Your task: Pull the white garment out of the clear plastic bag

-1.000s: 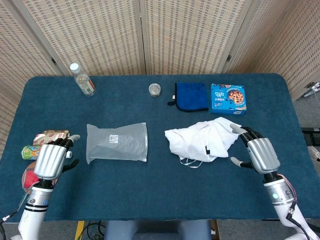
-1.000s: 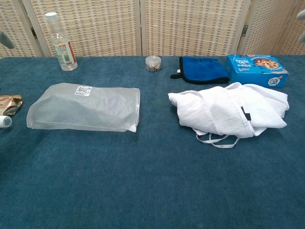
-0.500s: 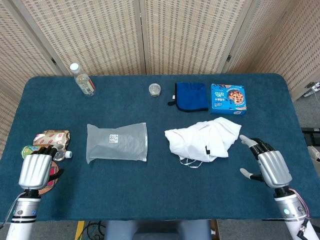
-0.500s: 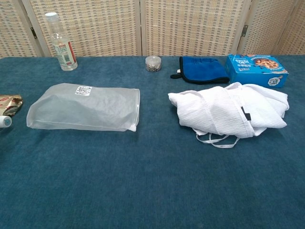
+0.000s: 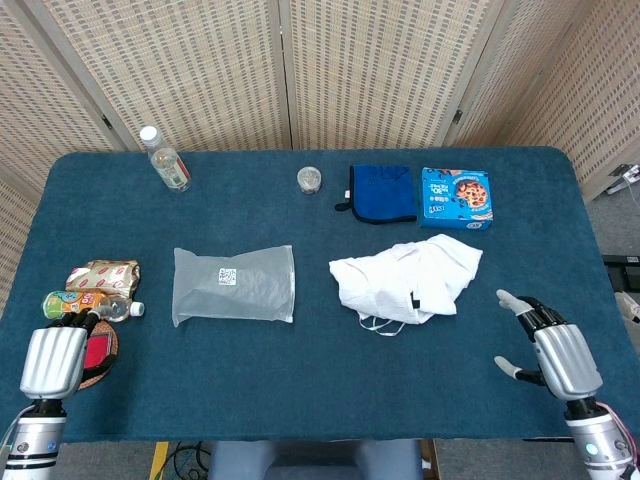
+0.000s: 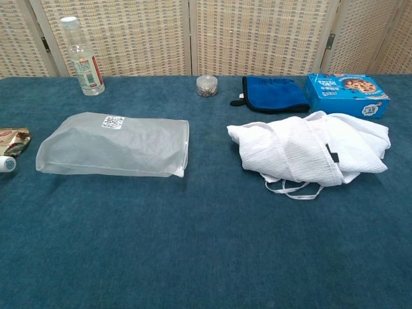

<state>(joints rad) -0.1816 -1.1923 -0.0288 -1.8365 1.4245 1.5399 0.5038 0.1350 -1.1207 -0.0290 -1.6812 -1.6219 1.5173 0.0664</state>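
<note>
— Since my hands pulled back toward me over the last second, where does that leave the job?

— Done, I judge. My right hand (image 5: pixel 553 345) was above the edge of the white garment (image 5: pixel 405 283) a second ago; now it sits well apart from it, near the table edge (image 5: pixel 300 425) closest to me. The garment lies crumpled in the open, to the right of the clear plastic bag (image 5: pixel 233 284), not touching it. The bag looks a little puffed up.

— And the left?

— My left hand (image 5: pixel 52 358) has drawn back too, to the near left of the bag, just beside the snack packets (image 5: pixel 100 275).

— What are the hands doing?

— My right hand holds nothing, fingers spread apart. My left holds nothing either; its fingers seem curled under, though I only see the back of it, so I cannot tell for sure.
</note>
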